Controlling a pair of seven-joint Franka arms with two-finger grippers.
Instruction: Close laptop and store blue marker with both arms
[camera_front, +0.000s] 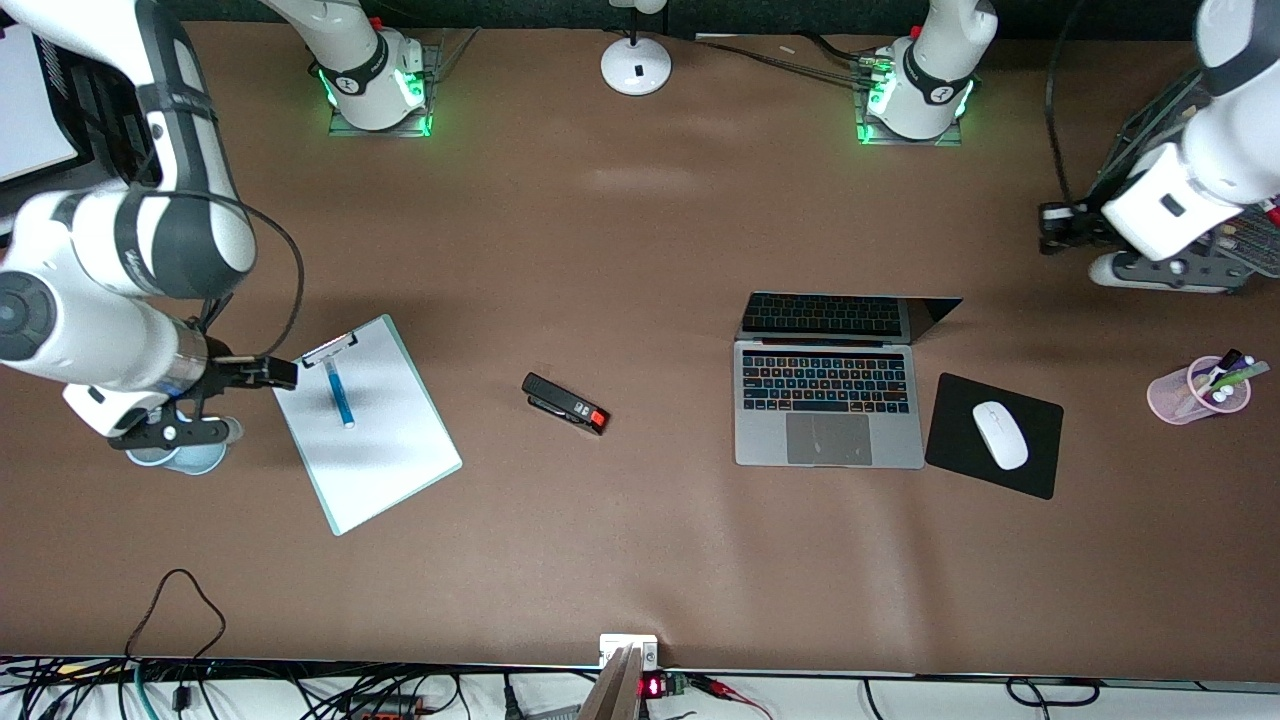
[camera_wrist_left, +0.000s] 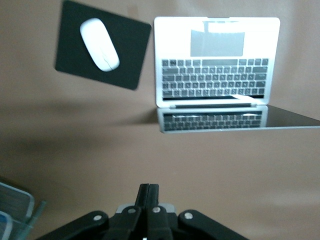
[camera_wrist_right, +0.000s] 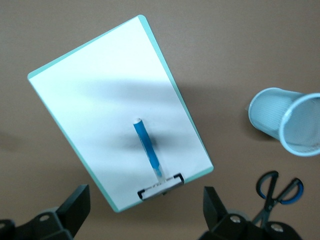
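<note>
On the clipboard (camera_front: 368, 430) lies the blue marker (camera_front: 341, 394) (no readable writing); right tool (camera_wrist_right: 145, 210) spread, left tool (camera_wrist_left: 148, 200) pressed together.

The left hand (camera_wrist_left: 148, 200), black fingers pressed together, hangs over bare brown worktop (camera_wrist_left: 75, 145). An open silver-grey laptop (camera_wrist_left: 216, 67) sits beside a white mouse (camera_wrist_left: 99, 43) resting on a flat black mouse pad (camera_wrist_left: 127, 60).

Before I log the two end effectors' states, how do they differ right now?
The left end effector has its fingers pressed shut and holds nothing; the right end effector stands wide open. The left one is up at the left arm's end of the table, its camera looking at the open laptop; the right one hovers over the clipboard bearing the blue marker. Both are black two-finger units.
</note>
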